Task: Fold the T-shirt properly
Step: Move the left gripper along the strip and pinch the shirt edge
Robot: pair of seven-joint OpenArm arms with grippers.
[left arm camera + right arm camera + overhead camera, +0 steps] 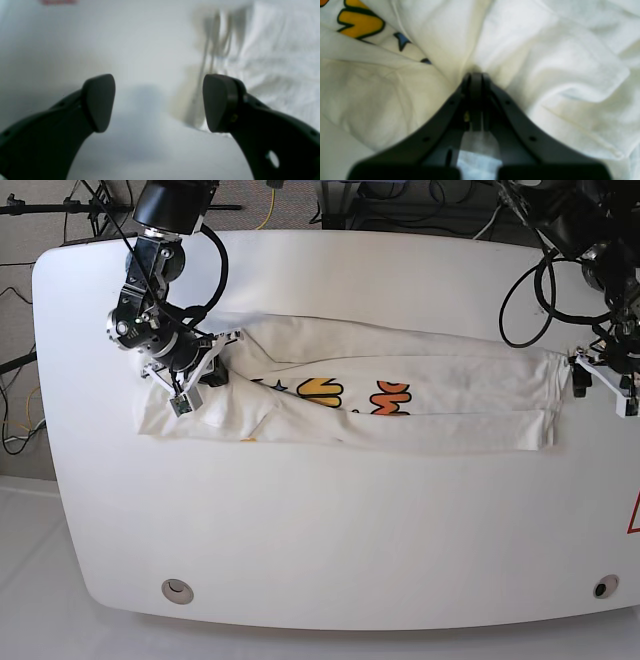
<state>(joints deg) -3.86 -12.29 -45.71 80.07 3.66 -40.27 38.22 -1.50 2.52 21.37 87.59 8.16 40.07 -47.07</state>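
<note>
A white bench (pixel 330 520) with rounded corners carries the T-shirt (pixel 400 415), cables behind. The left end effector (pixel 158 102) is released; the right end effector (pixel 476 77) clenches cloth.

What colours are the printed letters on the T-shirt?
Yellow and orange with dark outlines on the white T-shirt, plus a blue star; clearest in the right wrist view.

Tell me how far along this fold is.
Done: the T-shirt lies as a long band across the table. In hand: the right gripper pinches cloth at one end; the left gripper is open beside the other end. Left: folding the band shorter.
</note>
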